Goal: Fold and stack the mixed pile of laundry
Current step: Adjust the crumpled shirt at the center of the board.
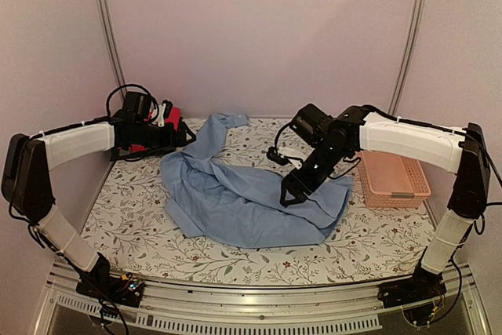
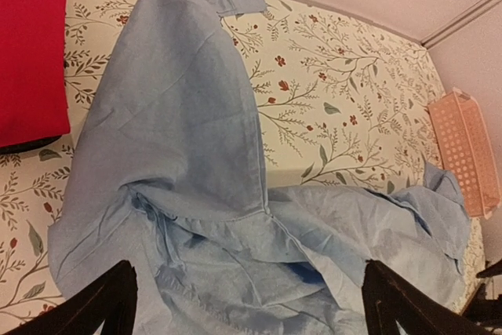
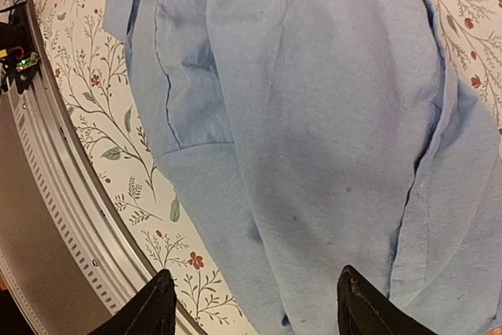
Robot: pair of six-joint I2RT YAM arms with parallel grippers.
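Blue shirt is laid just left of the basket, long axis slanting far-left away from it, directly under the right gripper, fingers parted and empty; left gripper, also spread empty, is farther off

Your light is soft, dim, pinkish; the overhead view grainy. Between the jaws of your right gripper, the blue shirt looks sharp, faintly shadowed.
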